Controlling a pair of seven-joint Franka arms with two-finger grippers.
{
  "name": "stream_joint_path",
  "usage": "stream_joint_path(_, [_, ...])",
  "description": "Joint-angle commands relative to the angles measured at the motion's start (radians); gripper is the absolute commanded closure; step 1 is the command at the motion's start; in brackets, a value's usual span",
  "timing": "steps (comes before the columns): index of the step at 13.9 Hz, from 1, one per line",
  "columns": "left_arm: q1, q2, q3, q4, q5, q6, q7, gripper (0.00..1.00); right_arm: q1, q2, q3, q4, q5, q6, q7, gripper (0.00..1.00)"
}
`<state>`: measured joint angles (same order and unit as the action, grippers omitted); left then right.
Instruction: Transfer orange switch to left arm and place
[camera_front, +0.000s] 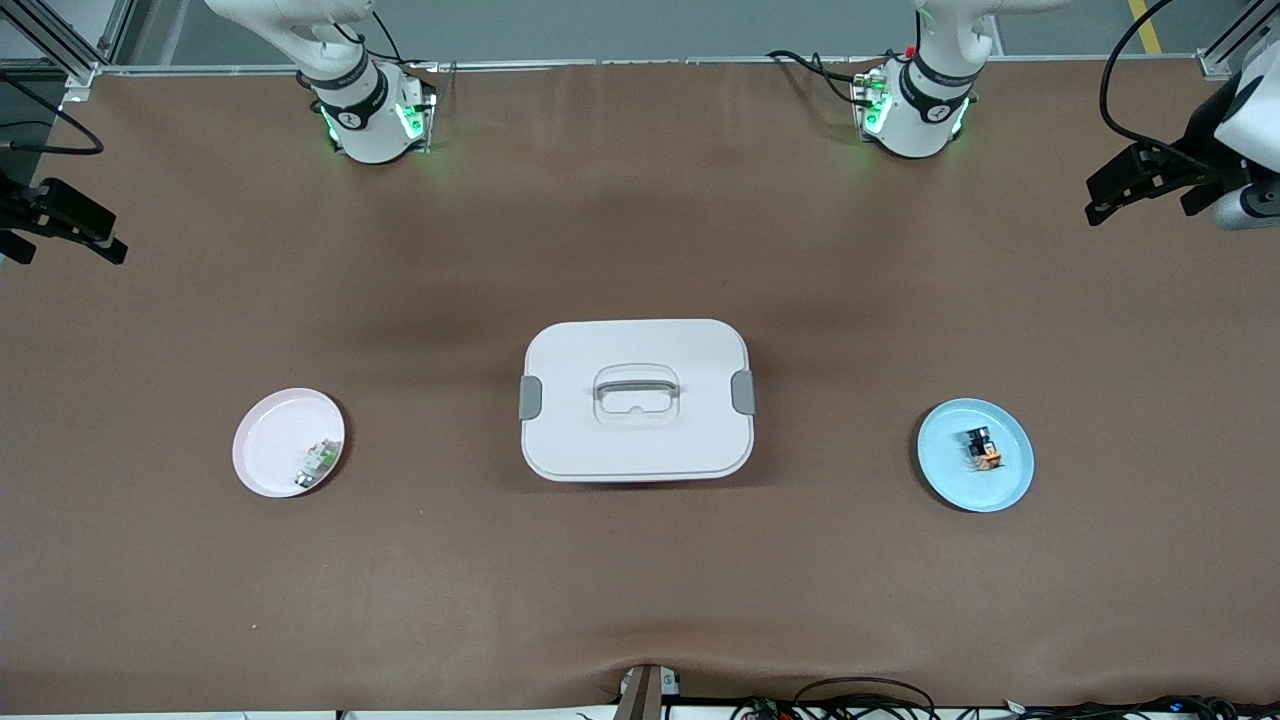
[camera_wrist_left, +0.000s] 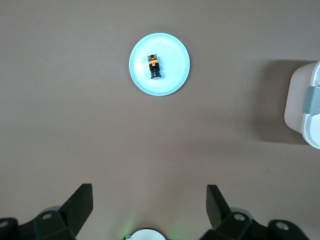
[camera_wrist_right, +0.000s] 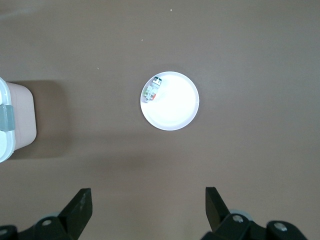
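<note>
The orange switch (camera_front: 980, 448), tiny, black with orange parts, lies on a light blue plate (camera_front: 950, 472) toward the left arm's end of the table. It also shows in the left wrist view (camera_wrist_left: 154, 66) on that plate (camera_wrist_left: 175, 67). The white box (camera_front: 636, 400) with grey latches stands in the middle of the table. My left gripper (camera_front: 1110, 195) hangs high over the left arm's end of the table, open and empty (camera_wrist_left: 150, 200). My right gripper (camera_front: 95, 240) hangs high over the right arm's end, open and empty (camera_wrist_right: 149, 202).
A pink plate (camera_front: 268, 440) toward the right arm's end holds a small green-and-white component (camera_front: 318, 464), also seen in the right wrist view (camera_wrist_right: 152, 90). The box's edge shows in both the left wrist view (camera_wrist_left: 302, 107) and the right wrist view (camera_wrist_right: 15, 120). Cables lie along the table's near edge.
</note>
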<state>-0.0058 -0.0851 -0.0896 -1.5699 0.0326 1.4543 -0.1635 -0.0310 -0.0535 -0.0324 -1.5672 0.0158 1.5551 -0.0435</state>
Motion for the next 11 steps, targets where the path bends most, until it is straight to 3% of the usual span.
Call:
stream_joint_path(1, [0.003, -0.004, -0.002, 0.004, -0.014, -0.014, 0.015, 0.00, -0.017, -0.019, 0.012, -0.010, -0.016, -0.010, 0.002, 0.00])
stream_joint_path(11, [0.001, 0.011, -0.002, 0.025, -0.008, -0.014, 0.012, 0.00, -0.017, -0.019, 0.012, -0.010, -0.016, -0.009, 0.002, 0.00])
